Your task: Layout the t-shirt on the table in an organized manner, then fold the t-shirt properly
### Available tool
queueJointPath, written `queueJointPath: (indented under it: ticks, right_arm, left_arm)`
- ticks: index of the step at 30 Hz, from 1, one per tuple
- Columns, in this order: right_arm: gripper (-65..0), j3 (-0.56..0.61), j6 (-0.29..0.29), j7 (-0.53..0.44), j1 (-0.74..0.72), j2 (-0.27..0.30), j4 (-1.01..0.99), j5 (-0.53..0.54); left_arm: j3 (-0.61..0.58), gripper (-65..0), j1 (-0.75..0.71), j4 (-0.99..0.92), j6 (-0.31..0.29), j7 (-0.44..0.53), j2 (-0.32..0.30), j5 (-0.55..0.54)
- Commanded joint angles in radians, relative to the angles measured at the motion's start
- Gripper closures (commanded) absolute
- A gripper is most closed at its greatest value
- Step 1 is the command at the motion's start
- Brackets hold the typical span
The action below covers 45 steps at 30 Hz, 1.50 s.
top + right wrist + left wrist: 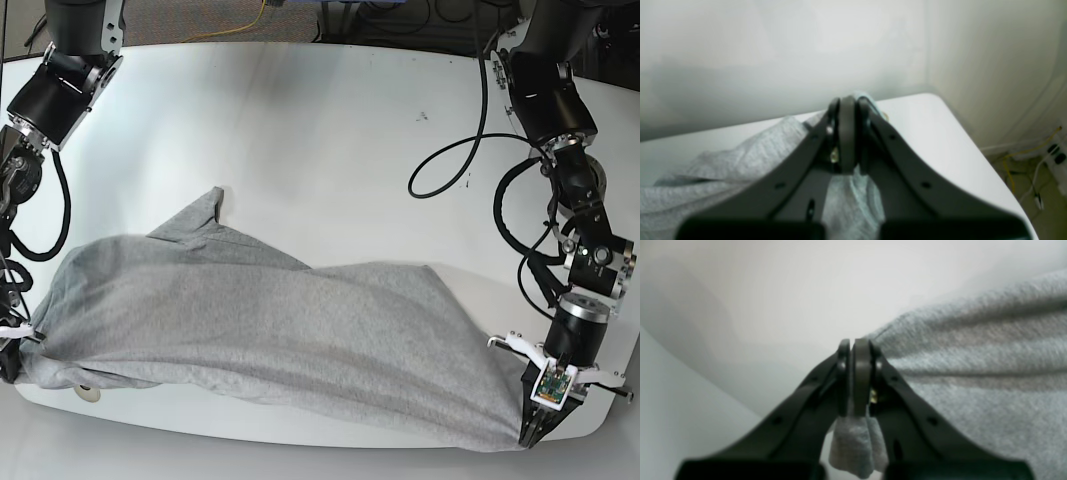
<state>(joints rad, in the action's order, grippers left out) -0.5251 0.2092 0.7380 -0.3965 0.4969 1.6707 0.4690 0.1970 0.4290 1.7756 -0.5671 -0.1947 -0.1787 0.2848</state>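
- The left fingers (853, 343) are pressed together on a fold of the t-shirt (973, 373); a small tuft of grey cloth pokes out behind the tips, toward the wrist.
- From those fingers the grey knit runs off to the right in the left wrist view, in soft ridges, with the white counter (690, 413) to their left.
- The right fingers (846, 100) are likewise clamped on the t-shirt (756, 150), with cloth bunched between the two black prongs below the tips.
- In the right wrist view the fabric trails away to the left of the fingers and lies on the counter (940, 140), whose rounded corner is to their right.
- Seen from the base camera, the t-shirt (280, 320) stretches across the near part of the counter (330, 150) between the two grips.
- The left fingers (533, 432) hold its corner at the counter's near edge; the right fingers sit at the picture's other edge and are hardly visible there.
- One sleeve sticks up away from the line between the fingers.
- No lettering shows on the cloth.
- Yellow and white cables (1033, 166) lie on the floor beyond the counter's corner.
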Motion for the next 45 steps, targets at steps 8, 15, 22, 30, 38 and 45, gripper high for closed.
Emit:
queueJointPath:
  ticks: [8,15,22,30,38,45]
  right_arm:
    - [0.0,0.072,0.006,-0.033,-0.157,0.029,0.058,-0.094]
    - [0.0,0.073,0.006,-0.033,-0.212,0.029,0.115,-0.126]
    - [0.0,0.073,0.006,-0.034,-0.236,0.070,0.164,-0.125]
    - [0.0,0.067,0.006,-0.034,-0.272,0.088,0.231,-0.126]
    - [0.0,0.062,-0.001,-0.034,-0.266,0.108,0.294,-0.126]
    - [0.0,0.062,-0.001,-0.034,-0.243,0.108,0.294,-0.126]
  left_arm:
    - [-0.058,0.0,0.158,0.004,0.014,0.022,-0.012,-0.011]
    - [-0.066,0.0,0.253,0.005,0.014,0.022,-0.012,-0.011]
    - [-0.066,0.0,0.345,0.005,0.014,0.022,-0.012,-0.011]
    - [-0.066,0.0,0.457,0.005,0.014,0.021,-0.012,-0.011]
    - [-0.074,0.0,0.486,0.022,0.014,0.019,-0.014,-0.011]
    - [-0.072,0.0,0.423,0.020,0.014,0.019,-0.014,-0.011]
